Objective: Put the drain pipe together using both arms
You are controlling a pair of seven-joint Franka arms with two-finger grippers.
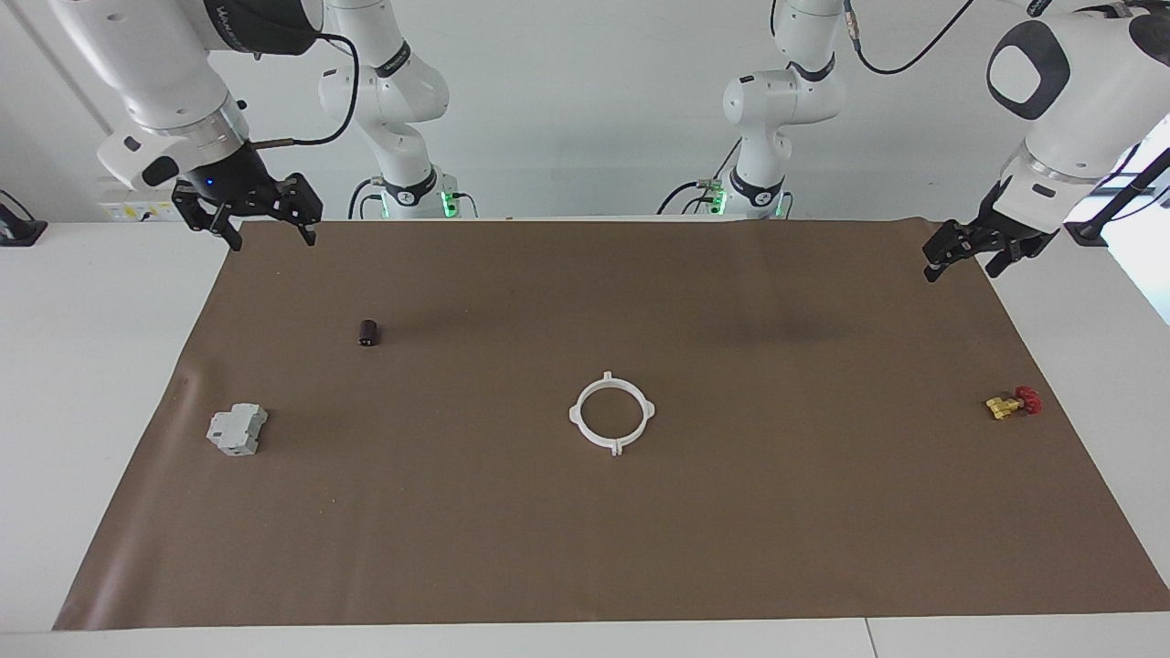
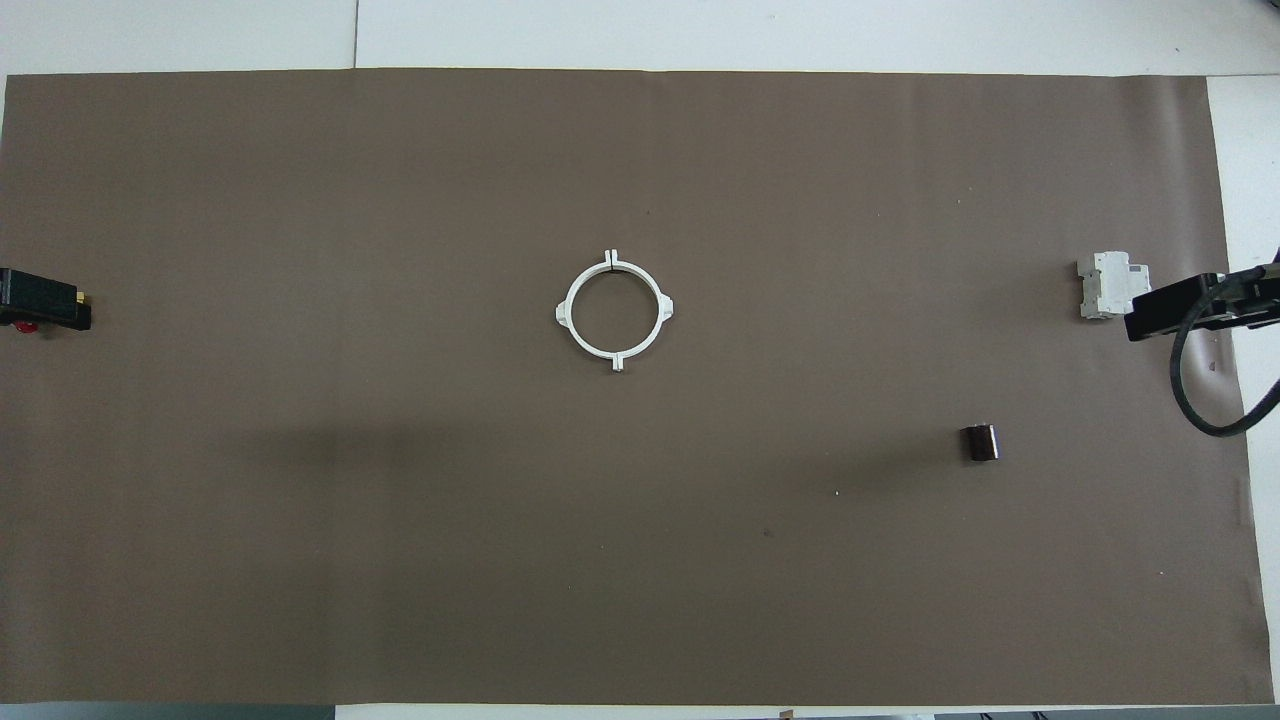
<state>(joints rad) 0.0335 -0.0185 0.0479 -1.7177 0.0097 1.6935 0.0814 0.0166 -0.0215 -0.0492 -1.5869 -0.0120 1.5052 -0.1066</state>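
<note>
The drain pipe (image 1: 575,413) lies flat in the middle of the brown mat. Its two white half-ring arcs are closed into one ring with four tabs. It also shows in the overhead view (image 2: 563,314). My right gripper (image 1: 271,236) hangs open and empty over the mat's edge at the right arm's end; its black body shows in the overhead view (image 2: 1175,310). My left gripper (image 1: 962,265) hangs open and empty over the mat's edge at the left arm's end, and shows in the overhead view (image 2: 45,300). Both are well apart from the ring.
A grey blocky box (image 1: 238,429) (image 2: 1110,285) and a small dark cylinder (image 1: 368,333) (image 2: 980,442) lie toward the right arm's end. A red-and-yellow valve (image 1: 1013,402) lies toward the left arm's end. The brown mat (image 1: 640,548) covers the white table.
</note>
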